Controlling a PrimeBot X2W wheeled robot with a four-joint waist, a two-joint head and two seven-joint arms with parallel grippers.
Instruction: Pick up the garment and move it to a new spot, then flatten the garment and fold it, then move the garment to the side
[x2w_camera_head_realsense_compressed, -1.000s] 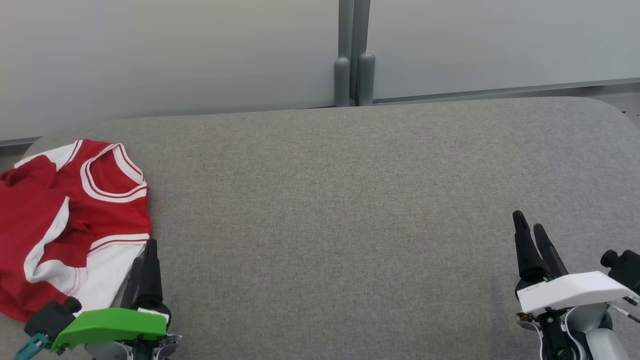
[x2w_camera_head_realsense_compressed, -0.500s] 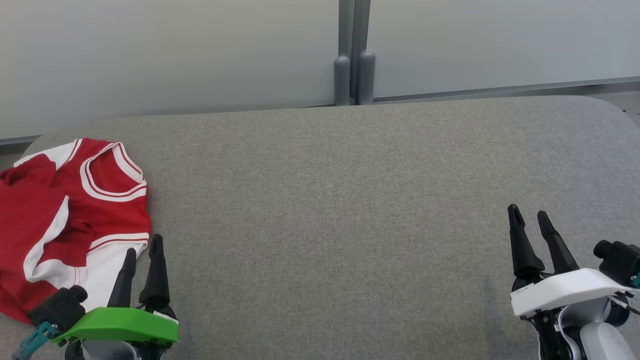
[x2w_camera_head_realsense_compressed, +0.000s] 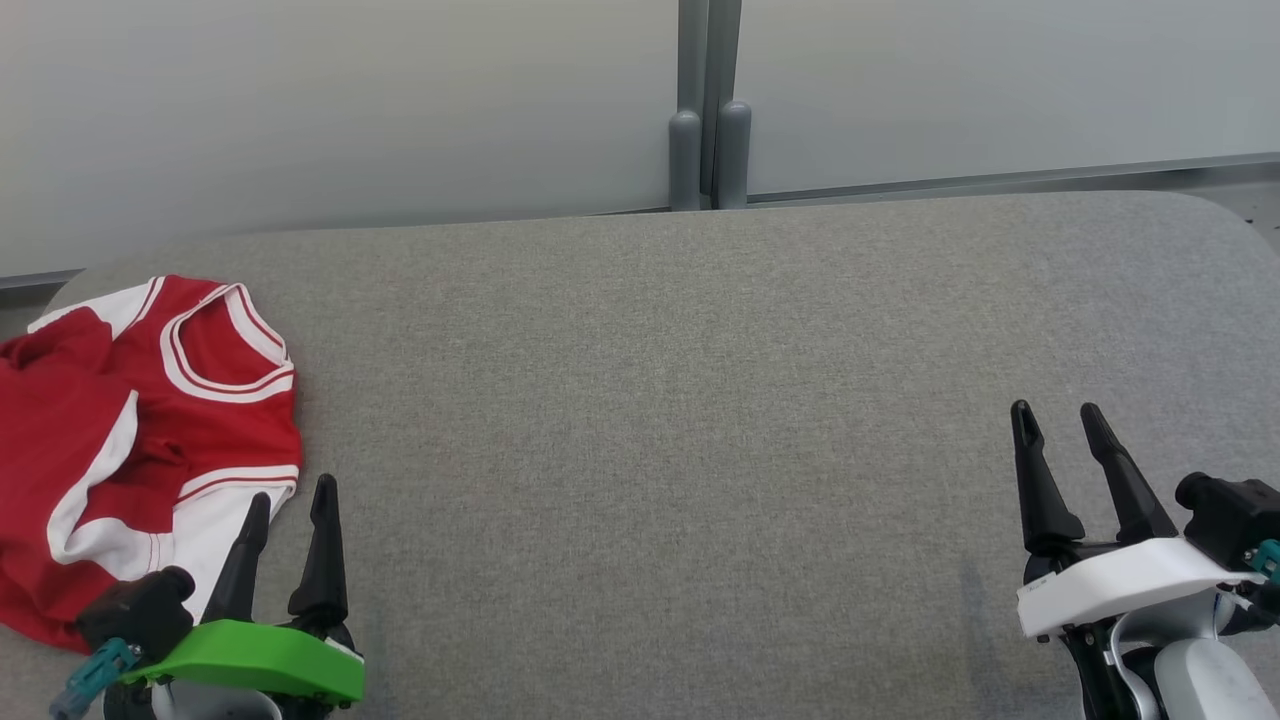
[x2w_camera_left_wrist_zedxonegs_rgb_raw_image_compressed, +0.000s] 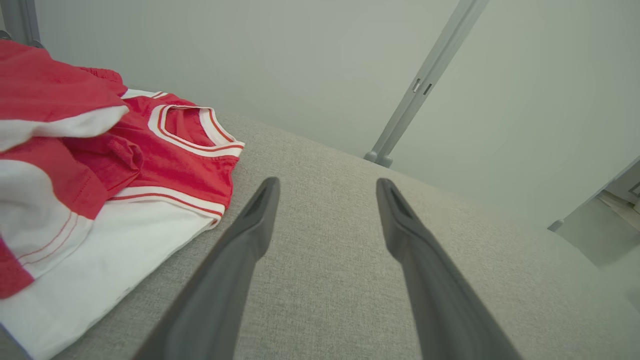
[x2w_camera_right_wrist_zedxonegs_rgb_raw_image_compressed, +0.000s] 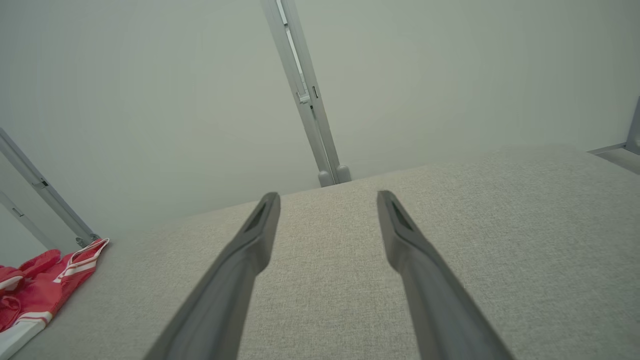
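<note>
One red and white shirt (x2w_camera_head_realsense_compressed: 140, 440) lies rumpled at the far left end of the grey padded table (x2w_camera_head_realsense_compressed: 650, 400), close to that end's rounded corner. Its neck opening (x2w_camera_head_realsense_compressed: 225, 345) faces the middle of the table, and its length runs from left to right. A white sleeve is nearest me. The left claw (x2w_camera_head_realsense_compressed: 293, 492) hangs just beside that white edge with its two fingers spread wide, holding nothing. The right claw (x2w_camera_head_realsense_compressed: 1055, 410) is well apart at the near right, also spread wide and empty. Between the two claws the table top is bare cloth all the way to the back edge. Two short grey posts (x2w_camera_head_realsense_compressed: 708, 160) stand side by side behind that edge.
</note>
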